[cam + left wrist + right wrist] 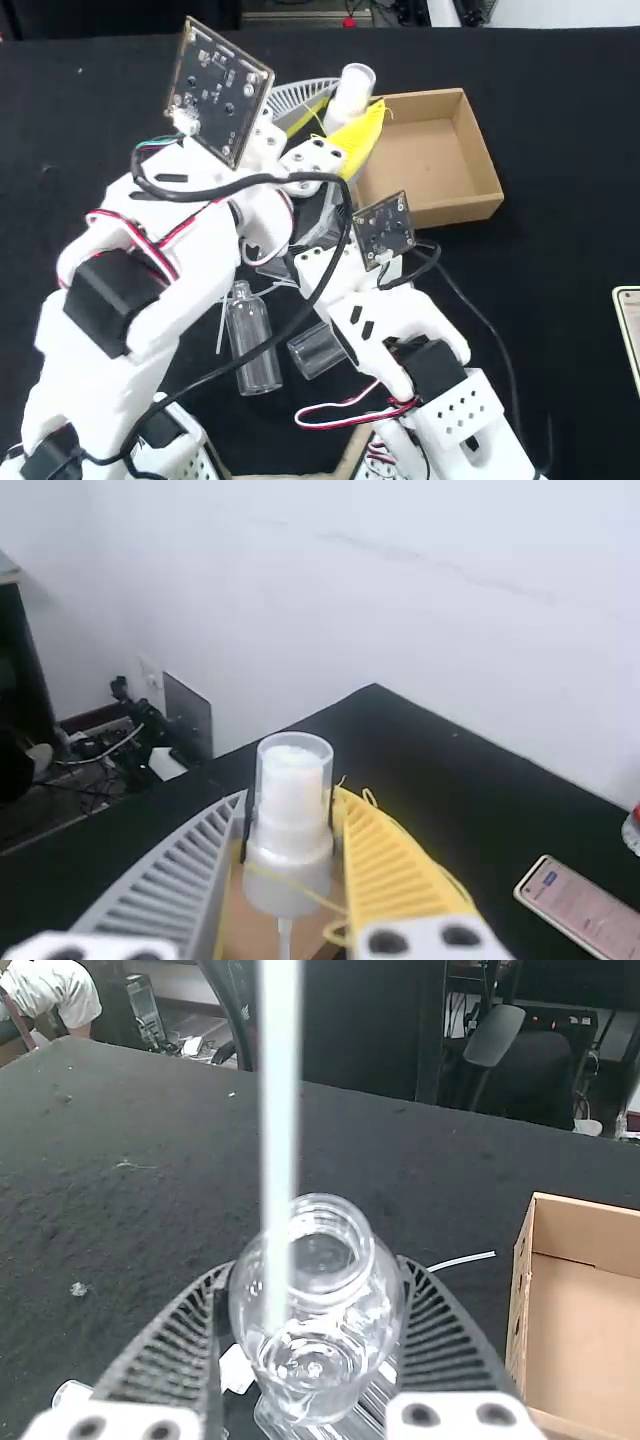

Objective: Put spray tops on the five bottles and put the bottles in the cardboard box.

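The spray top (290, 820) is a small, light plastic piece with a clear cap over the nozzle and a thin white tube (278, 1110) hanging from it. The left tool (288, 798) is clamped on its ribbed collar, one grey finger and one yellow on either side. This is the firm part to hold, since the cap above would likely pull off or slip. The tube looks bendy and will probably wander, so it needs guiding rather than forcing.

The tube hangs down in front of the open mouth of the bottle (312, 1330), which stands upright. The right tool (315, 1270) is closed around the bottle's body, just under the shoulder. The bottle is clear, empty, smooth and thin-walled. It is light and apt to slide or twist in the grip when the top is screwed on, and a hard squeeze could dent it. Holding it low on the shoulder leaves the neck thread free.

A spare bottle (250, 340) lies on its side on the black tabletop (560, 300) between the arms. The cardboard box (455, 212) sits open just beyond the held bottle, and nothing can be seen in it.
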